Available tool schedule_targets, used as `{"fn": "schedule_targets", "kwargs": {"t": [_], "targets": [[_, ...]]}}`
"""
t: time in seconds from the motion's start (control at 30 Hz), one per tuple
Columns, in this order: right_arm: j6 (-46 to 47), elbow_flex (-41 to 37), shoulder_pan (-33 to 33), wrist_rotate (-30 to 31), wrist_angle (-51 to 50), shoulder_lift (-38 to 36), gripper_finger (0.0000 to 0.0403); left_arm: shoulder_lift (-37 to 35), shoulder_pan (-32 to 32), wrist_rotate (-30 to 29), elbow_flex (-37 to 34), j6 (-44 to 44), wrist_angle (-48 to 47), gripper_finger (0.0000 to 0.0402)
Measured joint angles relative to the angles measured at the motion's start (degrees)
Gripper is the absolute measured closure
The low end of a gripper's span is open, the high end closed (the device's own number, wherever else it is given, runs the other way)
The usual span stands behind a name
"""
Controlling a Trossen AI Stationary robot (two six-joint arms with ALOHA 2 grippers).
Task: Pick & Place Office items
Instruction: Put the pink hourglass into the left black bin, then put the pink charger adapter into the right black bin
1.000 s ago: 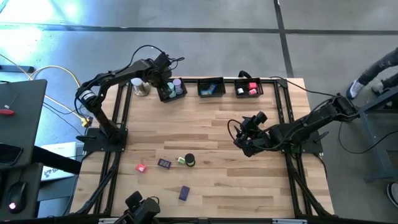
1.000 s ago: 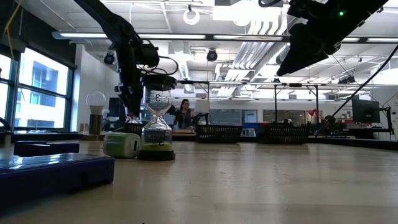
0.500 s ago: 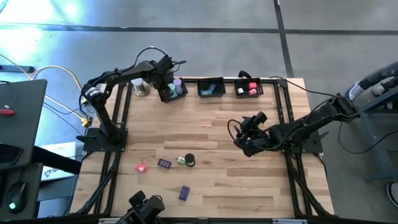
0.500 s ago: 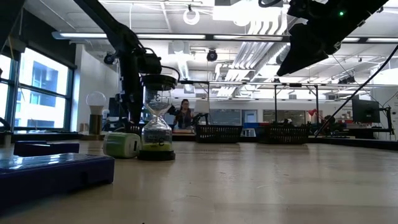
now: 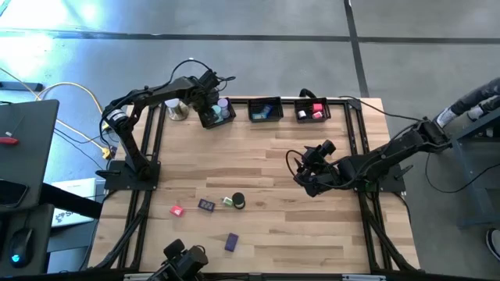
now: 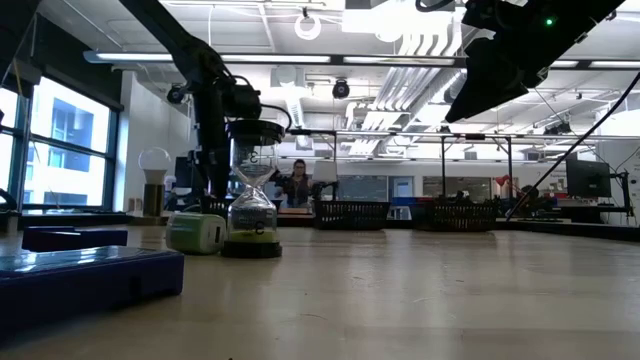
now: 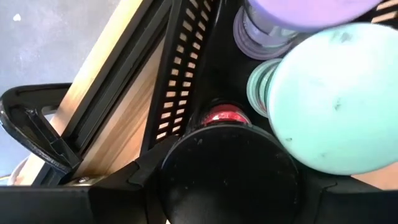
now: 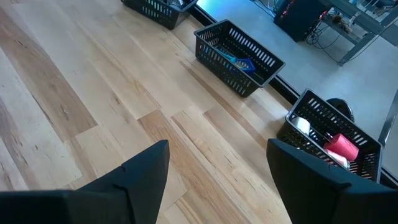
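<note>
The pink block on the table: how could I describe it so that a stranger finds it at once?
Start at the table's near edge, far from the three black baskets. Five small items lie there in a loose group; the pink block is the one farthest toward the left arm's side. It is the only pink one, beside a purple block.

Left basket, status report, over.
Left gripper in left basket, round black piece between its fingers. Right gripper open, idle mid-table. Five items loose; nothing blocking.
</note>
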Motion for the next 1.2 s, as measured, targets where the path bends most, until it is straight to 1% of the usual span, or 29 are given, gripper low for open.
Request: {"fn": "schedule_targets", "kwargs": {"t": [0.1,0.37,0.53,0.63,0.93,1.2], "targets": [[0.0,0.0,0.0,0.0,0.0,0.0,0.0144,0.0,0.0,0.0,0.0,-1.5,0.3,0.0188],[0.0,0.0,0.0,0.0,0.0,0.0,0.0144,0.0,0.0,0.1,0.0,-1.1,0.5,0.0188],[-0.1,0.0,0.0,0.0,0.0,0.0,0.0144,0.0,0.0,1.8,0.0,0.0,0.8,0.0185],[-0.8,0.0,0.0,0.0,0.0,0.0,0.0144,0.0,0.0,2.3,0.1,-0.4,1.0,0.0174],[-1.0,0.0,0.0,-0.3,0.0,0.0,0.0144,0.0,0.0,1.6,0.1,-1.6,1.1,0.0119],[-1.0,0.0,0.0,-0.3,0.0,0.0,0.0144,-0.1,0.0,1.3,0.1,-1.7,0.8,0.0114]]}}
